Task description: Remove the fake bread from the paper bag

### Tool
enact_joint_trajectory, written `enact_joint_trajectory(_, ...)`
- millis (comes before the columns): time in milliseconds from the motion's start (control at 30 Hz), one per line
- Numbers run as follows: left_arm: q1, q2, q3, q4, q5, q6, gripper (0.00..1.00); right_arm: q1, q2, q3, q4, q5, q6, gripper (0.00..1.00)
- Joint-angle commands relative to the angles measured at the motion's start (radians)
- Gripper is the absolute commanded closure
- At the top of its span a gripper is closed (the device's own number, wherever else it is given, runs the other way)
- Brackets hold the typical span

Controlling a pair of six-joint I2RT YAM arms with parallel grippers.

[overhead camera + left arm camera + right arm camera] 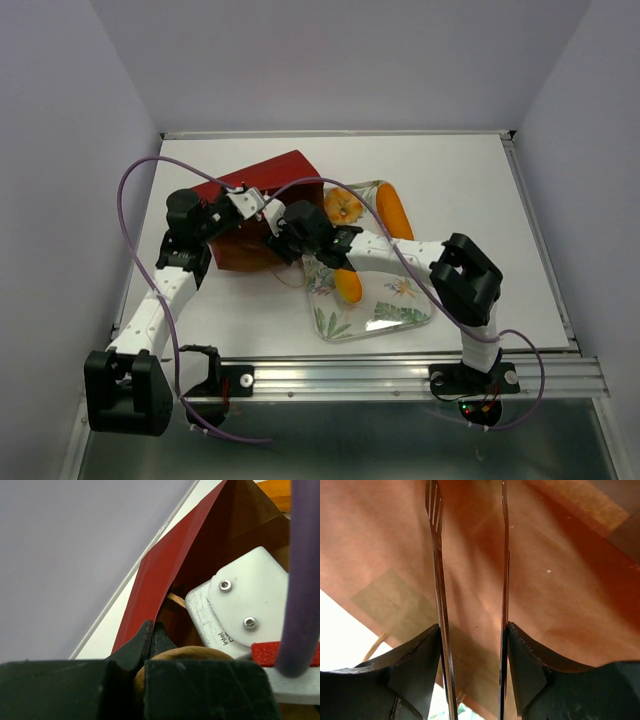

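Dark red paper bag [272,172] with brown inside, orange fake bread [395,210], leaf-patterned tray [330,325], white table [500,220], purple cables [135,175]

The left arm [150,312] and the right arm [385,252] are made of smooth white tubes with chunky black joints. The left arm has a big black block [122,392] at its foot. Tiny red and green lights [478,407] glow at the right arm's foot. A thin purple cable [122,195] loops along each arm. The jaws are black. By the left jaws sits a white plastic plate [240,605] with two shiny round screws [225,585], tiny black letters [221,639] and a red strip [282,653].
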Motion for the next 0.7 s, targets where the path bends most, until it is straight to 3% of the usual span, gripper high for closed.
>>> enact_joint_trajectory(0,-0.011,-0.007,0.058,0.075,-0.007,-0.034,1.0,0.022,0.02,0.071,0.119,0.08,-0.012,0.41)
enact_joint_trajectory(133,-0.021,-0.015,0.056,0.075,-0.023,-0.045,1.0,0.031,0.075,0.11,0.122,0.126,-0.015,0.4)
enact_joint_trajectory(667,-0.03,0.014,0.062,0.095,-0.043,-0.091,1.0,0.04,0.116,0.092,0.208,0.033,-0.097,0.39)
